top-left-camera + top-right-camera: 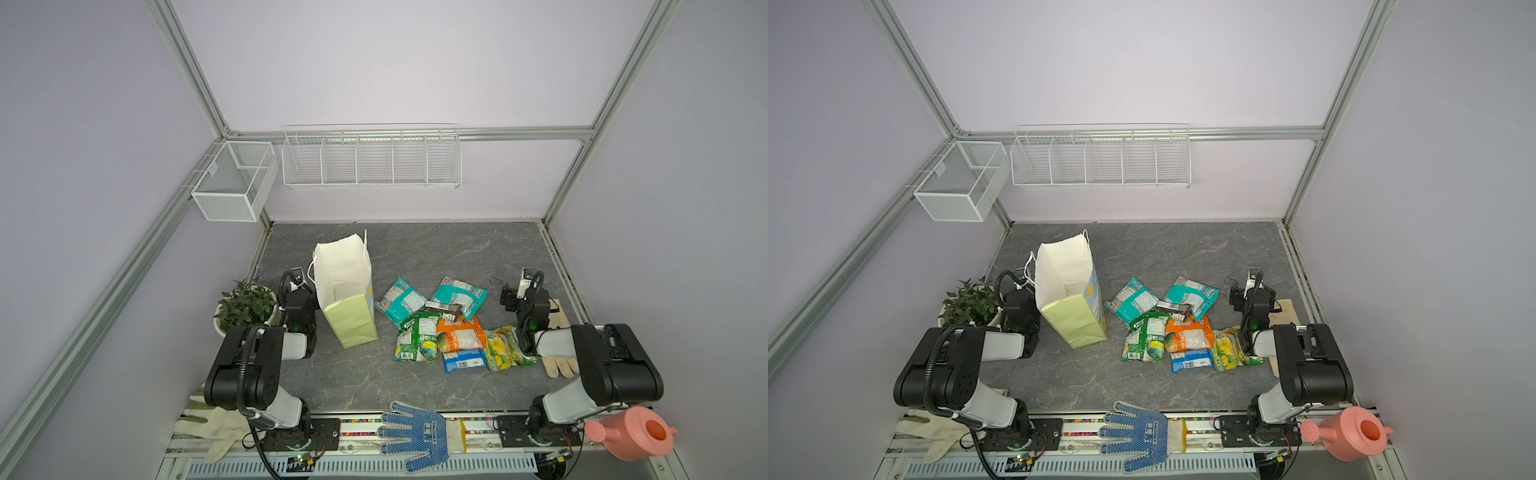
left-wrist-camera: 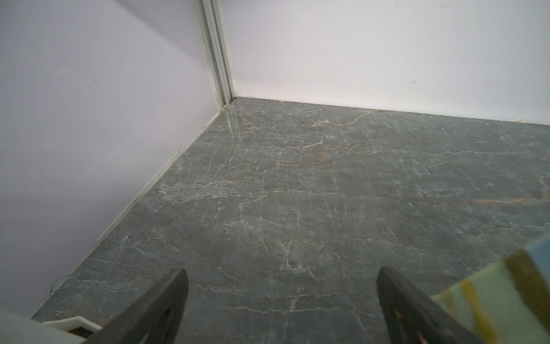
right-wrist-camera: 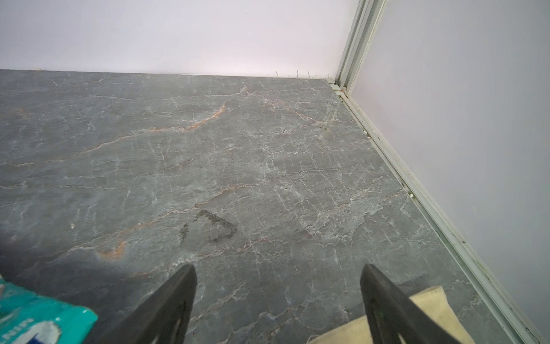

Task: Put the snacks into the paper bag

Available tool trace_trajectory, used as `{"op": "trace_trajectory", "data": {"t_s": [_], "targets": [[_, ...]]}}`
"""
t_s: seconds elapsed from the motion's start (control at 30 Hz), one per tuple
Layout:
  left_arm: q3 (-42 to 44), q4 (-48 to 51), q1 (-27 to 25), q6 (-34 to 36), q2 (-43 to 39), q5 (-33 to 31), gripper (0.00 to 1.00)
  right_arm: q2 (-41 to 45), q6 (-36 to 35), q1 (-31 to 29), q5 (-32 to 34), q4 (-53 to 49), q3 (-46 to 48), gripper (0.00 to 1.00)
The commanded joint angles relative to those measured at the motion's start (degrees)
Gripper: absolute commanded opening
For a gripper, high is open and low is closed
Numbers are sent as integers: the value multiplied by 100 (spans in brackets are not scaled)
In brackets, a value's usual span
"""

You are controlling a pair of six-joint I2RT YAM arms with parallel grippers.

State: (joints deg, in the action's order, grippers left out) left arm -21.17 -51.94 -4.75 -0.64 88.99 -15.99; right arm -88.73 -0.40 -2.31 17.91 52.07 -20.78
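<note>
Snacks [image 1: 459, 334] lie heaped right of the upright paper bag [image 1: 353, 324]. Left gripper [image 2: 281, 269] and right gripper [image 3: 278, 265]: jaws apart, apparently empty.

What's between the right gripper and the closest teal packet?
Only bare table between right gripper and teal packet; shows in right wrist view and both top views.

A potted plant [image 1: 247, 307] stands at the left of the desk [image 1: 436, 249]; a blue dotted glove [image 1: 415, 432] and a pink watering can [image 1: 636, 432] are at its near edge.
</note>
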Motion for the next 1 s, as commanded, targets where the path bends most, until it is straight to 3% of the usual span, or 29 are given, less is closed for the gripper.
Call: {"op": "trace_trajectory", "data": {"t_s": [0.0,0.97], "targets": [[-126,-27,36,3,13,61,99,46,-1,-7,-60,127,12,89],[-171,62,133,-71,5,188,99,40,5,-12,-64,127,1,89]]}}
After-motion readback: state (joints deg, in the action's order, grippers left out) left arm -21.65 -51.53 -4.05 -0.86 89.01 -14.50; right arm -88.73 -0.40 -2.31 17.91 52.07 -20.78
